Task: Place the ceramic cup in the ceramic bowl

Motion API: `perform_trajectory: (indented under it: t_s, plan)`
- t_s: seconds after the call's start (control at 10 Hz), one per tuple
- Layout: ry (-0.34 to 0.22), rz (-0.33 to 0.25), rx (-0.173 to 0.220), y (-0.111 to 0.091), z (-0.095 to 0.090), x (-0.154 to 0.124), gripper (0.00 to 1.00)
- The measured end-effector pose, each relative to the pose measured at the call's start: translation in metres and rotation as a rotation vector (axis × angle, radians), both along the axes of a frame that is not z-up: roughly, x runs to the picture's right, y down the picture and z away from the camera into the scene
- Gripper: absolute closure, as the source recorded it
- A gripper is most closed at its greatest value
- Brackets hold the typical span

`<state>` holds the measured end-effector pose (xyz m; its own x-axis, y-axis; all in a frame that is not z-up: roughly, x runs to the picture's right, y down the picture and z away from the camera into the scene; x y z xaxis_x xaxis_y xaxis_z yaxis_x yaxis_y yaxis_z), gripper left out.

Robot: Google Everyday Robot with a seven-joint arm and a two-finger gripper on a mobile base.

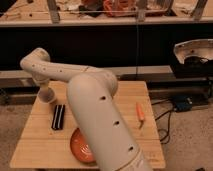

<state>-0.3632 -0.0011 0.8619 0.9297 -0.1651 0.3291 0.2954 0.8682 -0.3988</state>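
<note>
The tool (48, 95) sits at the far-left of the desk (40, 145), right over the ceramic cup (50, 96), likely there for a grasp; can't tell if it's apart or clamped. The ceramic bowl (80, 147) waits near the front edge, partly hidden by the arm, with a black block (59, 116) between them.

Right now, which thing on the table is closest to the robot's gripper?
The ceramic cup, off-white, sits right at the gripper by the table's far-left edge. The black block, ceramic bowl and carrot lie farther away.
</note>
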Motion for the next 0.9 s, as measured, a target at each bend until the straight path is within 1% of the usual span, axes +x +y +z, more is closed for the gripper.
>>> perform_trajectory:
  t_s: [0.2, 0.3, 0.6, 0.7, 0.9]
  plan:
    - [0.004, 0.004, 0.005, -0.003, -0.01, 0.009, 0.97]
    - [0.01, 0.008, 0.008, -0.007, -0.016, 0.02, 0.97]
    - [0.011, 0.01, 0.009, -0.004, -0.028, 0.02, 0.97]
    - [0.018, 0.015, 0.009, -0.005, -0.032, 0.029, 0.97]
    - [0.033, 0.022, 0.013, -0.01, -0.033, 0.046, 0.97]
